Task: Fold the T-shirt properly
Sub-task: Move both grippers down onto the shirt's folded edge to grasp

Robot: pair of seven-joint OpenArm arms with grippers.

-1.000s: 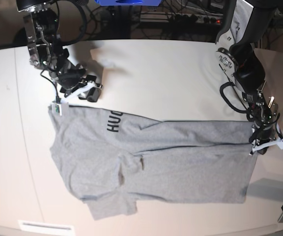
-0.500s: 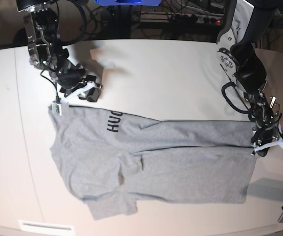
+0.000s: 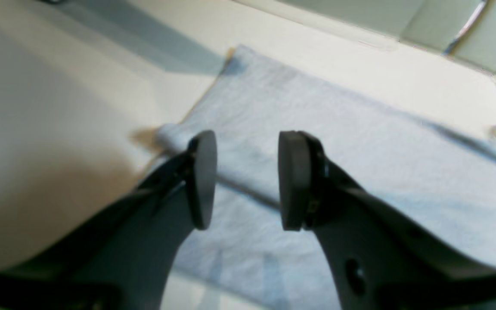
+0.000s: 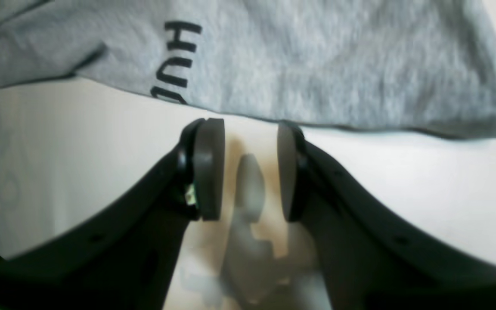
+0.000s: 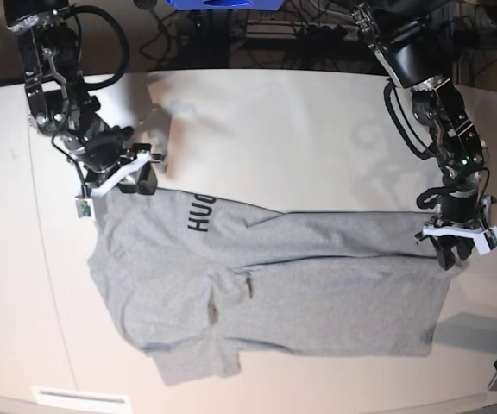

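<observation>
- T-shirt (image 5: 274, 285) lies spread on the counter (image 5: 300, 129), partly folded lengthwise, with its black lettering (image 5: 201, 214) showing near the end by the right gripper (image 5: 141, 172).
- Right gripper fingers (image 4: 207, 168) stand apart with nothing between them; the shirt's edge lies just beyond their tips, and the bare counter shows in the gap.
- Left gripper (image 5: 456, 246) hovers at the shirt's other end; its fingers (image 3: 203, 178) are spread and empty, with a folded edge of the cloth directly beyond and below them.
- Step in hand, as I judge it: take a fresh hold on both ends so the next fold can be carried across.
- To do it well, each gripper should come down so one finger slides under the edge and the other lands on top, catching every layer at that spot and not only the top one.
- Both holds should sit on the same long edge, so the fold line runs straight.
- Lifting should be low and even; a lone pull from either end would likely drag the shirt and undo the crease beneath the left fingers.
- Wrist views are blurred, so how many layers lie at each edge cannot be told.
</observation>
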